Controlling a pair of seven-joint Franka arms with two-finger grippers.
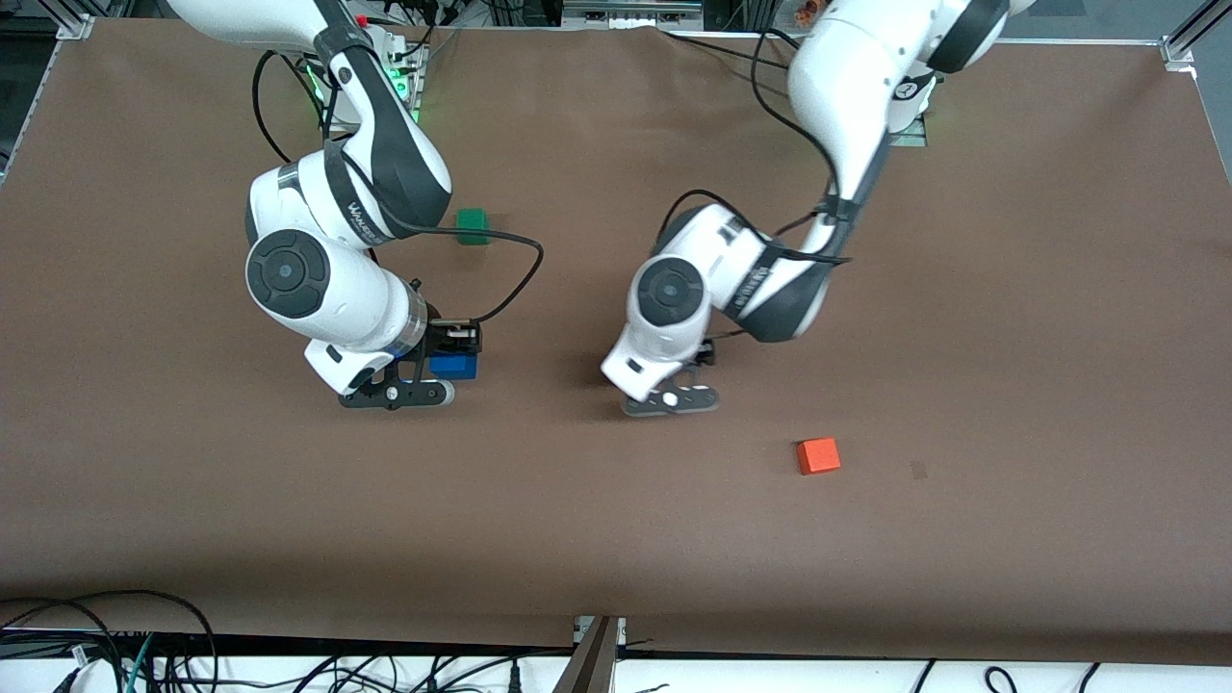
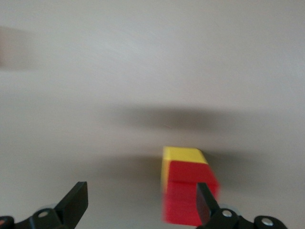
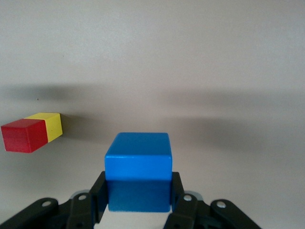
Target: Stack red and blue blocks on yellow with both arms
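Note:
My right gripper [image 1: 450, 364] is shut on the blue block [image 1: 453, 366], one finger on each side of it [image 3: 138, 179], over the table toward the right arm's end. The red block [image 2: 188, 193] sits on the yellow block [image 2: 183, 154]. My left gripper [image 2: 141, 206] is open over them, with the red block close to one fingertip [image 2: 206, 202] and off-centre between the fingers. In the right wrist view the red block [image 3: 23, 136] and the yellow block [image 3: 50, 125] show off to one side. In the front view the left gripper [image 1: 676, 385] hides the stack.
A green cube [image 1: 472, 226] lies farther from the front camera, beside the right arm's elbow. An orange cube [image 1: 818, 455] lies nearer the front camera, toward the left arm's end. Black cables trail from both arms. The brown table [image 1: 1011, 337] spreads wide all round.

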